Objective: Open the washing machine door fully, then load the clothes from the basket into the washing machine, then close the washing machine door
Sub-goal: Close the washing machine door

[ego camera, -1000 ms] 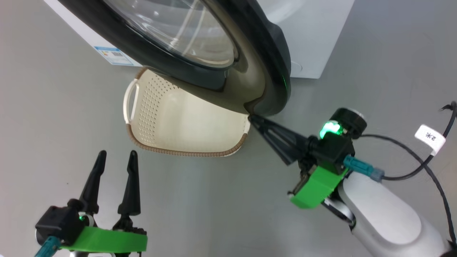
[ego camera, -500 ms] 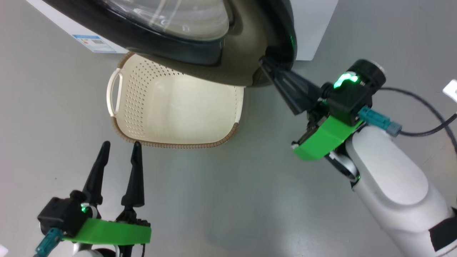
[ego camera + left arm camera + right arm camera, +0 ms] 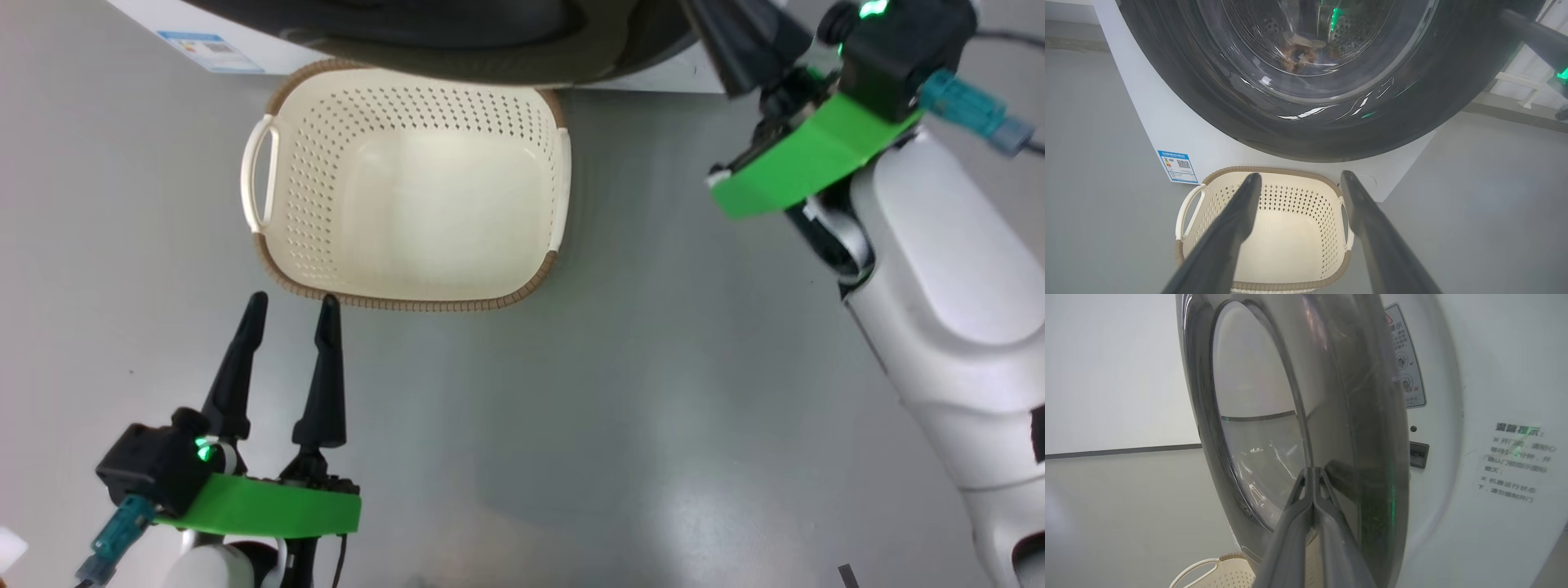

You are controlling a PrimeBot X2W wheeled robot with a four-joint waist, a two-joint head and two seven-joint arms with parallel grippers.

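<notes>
The loading looks finished and the task appears to be in its last step. The basket [image 3: 310, 188] stands on the floor [image 3: 653, 367] just in front of the washing machine [image 3: 1494, 375], and its bottom and pierced walls are bare, with nothing left in it. In the left wrist view, cream and orange shapes that are probably the clothes [image 3: 1300, 51] show dimly through the door's glass, lying inside the drum. How many pieces there are cannot be made out through the reflections. The washing machine door [image 3: 1363, 416] has been swung most of the way toward the machine's front. It stands at a slight angle, and a small dark latch slot [image 3: 1419, 454] on the white panel is uncovered beside the rim, so the door is judged not yet latched. The right gripper [image 3: 1312, 470] has its two fingers pressed together with nothing between them. Their tips lie against the door's glossy outer face, near where the black rim meets the glass, which suits pushing rather than grasping. The left gripper [image 3: 293, 300] is held well above the floor, pointing toward the machine, fingers spread wide and empty, taking no part. What is left is the final push until the door sits flush and catches.
</notes>
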